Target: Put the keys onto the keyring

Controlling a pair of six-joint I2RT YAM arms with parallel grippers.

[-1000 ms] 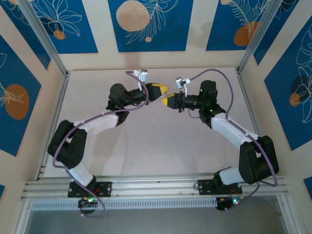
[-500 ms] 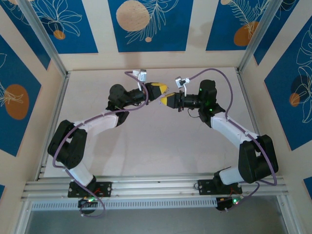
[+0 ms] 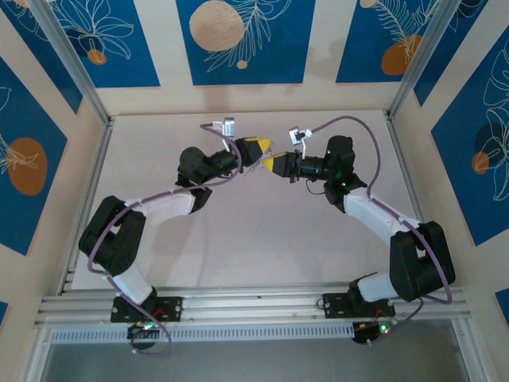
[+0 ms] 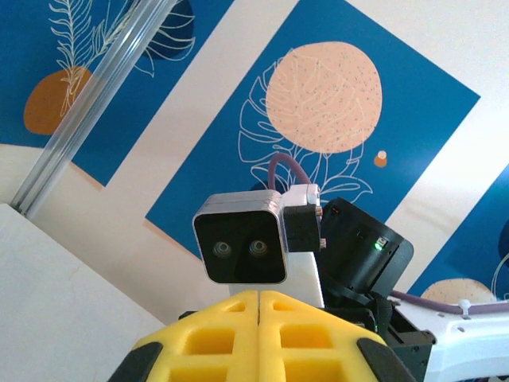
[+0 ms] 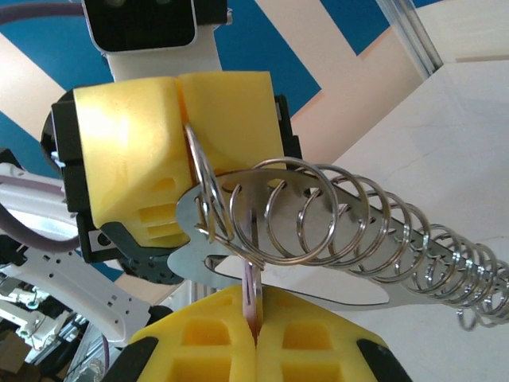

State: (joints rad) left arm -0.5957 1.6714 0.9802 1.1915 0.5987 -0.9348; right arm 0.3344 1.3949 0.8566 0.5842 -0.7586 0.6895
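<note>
My right gripper [image 5: 254,322] is shut on the key [image 5: 253,296], a thin blade with a purplish edge that stands up between the yellow fingers. Its tip meets a wire loop of the keyring [image 5: 191,208], a flat silver piece strung with several rings. Facing it, my left gripper [image 5: 181,87] is shut on the keyring, which comes out of the finger seam. In the left wrist view the left gripper [image 4: 260,296] shows closed fingers and the keyring is hidden behind them. From above, the left gripper [image 3: 258,149] and right gripper [image 3: 273,163] meet tip to tip above the table.
The pale table [image 3: 254,231] lies below both raised arms. Blue patterned walls and aluminium posts [image 3: 75,68] enclose it on three sides. The right arm's wrist camera [image 4: 242,247] sits close in front of the left fingers.
The left arm has shifted slightly, its wrist camera moving a little to the left. Both grippers stay shut and tip to tip.
</note>
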